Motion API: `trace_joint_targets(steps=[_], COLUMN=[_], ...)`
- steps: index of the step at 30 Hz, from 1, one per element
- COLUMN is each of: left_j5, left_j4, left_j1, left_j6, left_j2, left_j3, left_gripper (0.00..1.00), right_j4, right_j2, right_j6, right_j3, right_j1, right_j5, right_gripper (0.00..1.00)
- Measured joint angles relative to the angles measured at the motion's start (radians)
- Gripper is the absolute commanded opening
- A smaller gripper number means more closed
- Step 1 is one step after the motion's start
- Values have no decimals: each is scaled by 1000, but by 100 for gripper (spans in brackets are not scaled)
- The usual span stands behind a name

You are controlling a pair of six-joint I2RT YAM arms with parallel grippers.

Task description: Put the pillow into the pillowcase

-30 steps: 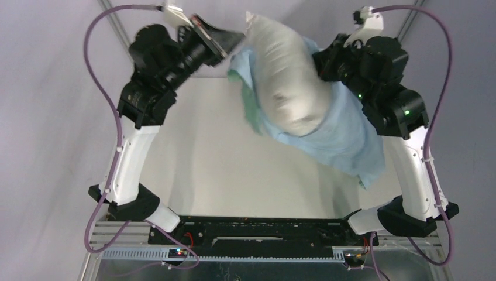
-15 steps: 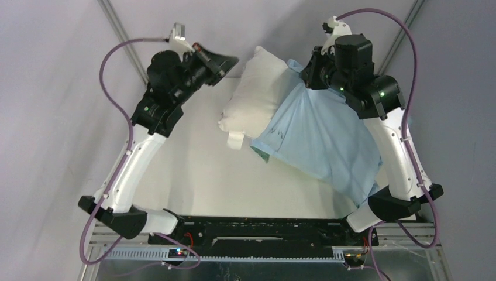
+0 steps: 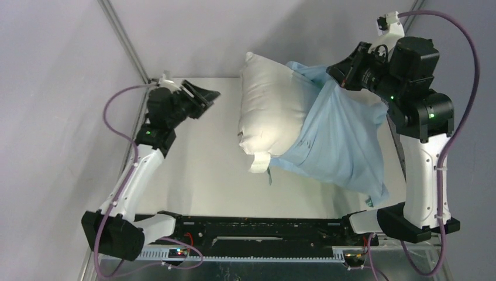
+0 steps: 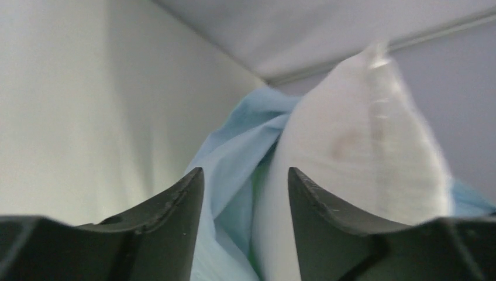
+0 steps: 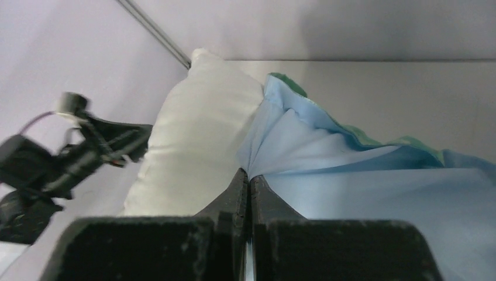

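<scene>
Pillow (image 3: 270,111): partly sheathed, right side inside pillowcase (image 3: 342,143), tagged end protruding over surface (image 3: 193,170). Left pincer (image 3: 209,96): has just released, jaws parted and empty, drawn back leftward. Right pincer (image 5: 250,180): clamped on pillowcase edge; insertion judged unfinished.

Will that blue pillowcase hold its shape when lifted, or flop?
Probably floppy: the pillowcase hangs in folds from the right end effector pinching it. Likely thin and light, since it wrinkles and drapes against the pillow.
</scene>
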Motion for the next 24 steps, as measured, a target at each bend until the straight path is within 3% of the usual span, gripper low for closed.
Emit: trace_joint_targets(steps=[11, 16, 24], left_j5=[55, 6, -87], left_j4=[121, 107, 21], left_j1=[-265, -305, -322], left_j6=[-53, -49, -19], left_j2=[97, 92, -68], left_j3=[-172, -175, -279], left_gripper=[71, 77, 79], right_j4=[-24, -31, -39], right_j2=[-14, -14, -14], right_j6=[23, 25, 25], right_j3=[28, 28, 29], right_j1=[-42, -51, -58], right_j5=[-107, -114, -118], right_gripper=[0, 0, 0])
